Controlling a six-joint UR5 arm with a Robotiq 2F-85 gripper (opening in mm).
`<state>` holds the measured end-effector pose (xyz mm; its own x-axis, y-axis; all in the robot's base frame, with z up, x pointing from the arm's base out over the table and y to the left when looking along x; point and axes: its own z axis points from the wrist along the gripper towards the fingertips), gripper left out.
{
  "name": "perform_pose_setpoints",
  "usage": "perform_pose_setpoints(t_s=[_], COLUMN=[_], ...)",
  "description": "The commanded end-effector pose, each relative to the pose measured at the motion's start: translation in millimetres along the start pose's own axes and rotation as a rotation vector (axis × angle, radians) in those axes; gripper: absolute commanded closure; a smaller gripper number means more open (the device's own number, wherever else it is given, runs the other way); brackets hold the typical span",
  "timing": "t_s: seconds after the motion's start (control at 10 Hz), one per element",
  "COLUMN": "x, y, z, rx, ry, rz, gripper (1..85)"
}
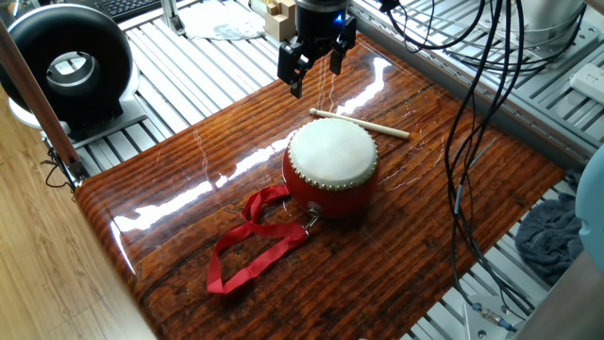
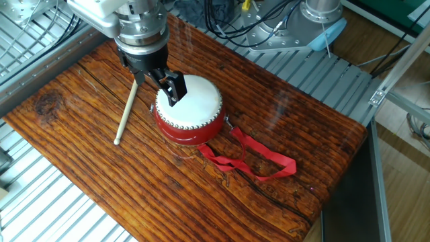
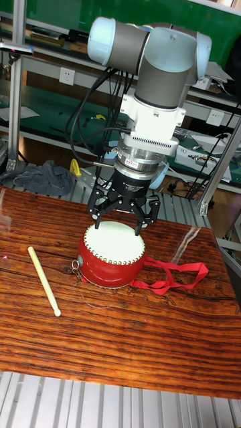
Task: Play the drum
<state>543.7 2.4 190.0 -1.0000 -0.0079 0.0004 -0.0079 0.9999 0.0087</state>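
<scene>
The drum [image 1: 331,166] [image 2: 189,109] [image 3: 109,253] stands upright near the middle of the wooden table [image 1: 208,179], red body, cream skin up. Its red ribbon [image 1: 250,241] [image 2: 253,156] [image 3: 171,277] trails loose across the wood. A thin pale stick [image 1: 360,124] [image 2: 125,111] [image 3: 43,280] lies flat beside the drum, apart from it. My gripper [image 1: 314,69] [image 2: 156,79] [image 3: 121,212] hangs open in the air above the drum's edge on the stick side, jaws spread, nothing between them. It touches neither drum nor stick.
A black ring-shaped device [image 1: 66,59] sits off the table's left corner. Black cables [image 1: 477,85] hang over the right side. Wooden blocks [image 1: 278,17] stand behind the gripper, and a grey cloth [image 1: 552,236] lies at the right. Slatted metal frame surrounds the table.
</scene>
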Motion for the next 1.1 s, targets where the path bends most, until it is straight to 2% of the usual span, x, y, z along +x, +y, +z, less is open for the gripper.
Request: perform_pose_setpoints(t_s=[0.0,0.2,1.0], x=[2.8,2.2,3.4], y=[1.7,3.0,2.5], z=[0.5,1.8,0.8], rx=[0.002,0.012,0.004], ry=[0.011,0.007,0.005], rz=[-0.178,-0.178,-0.175], gripper=[84.7,84.7,84.7])
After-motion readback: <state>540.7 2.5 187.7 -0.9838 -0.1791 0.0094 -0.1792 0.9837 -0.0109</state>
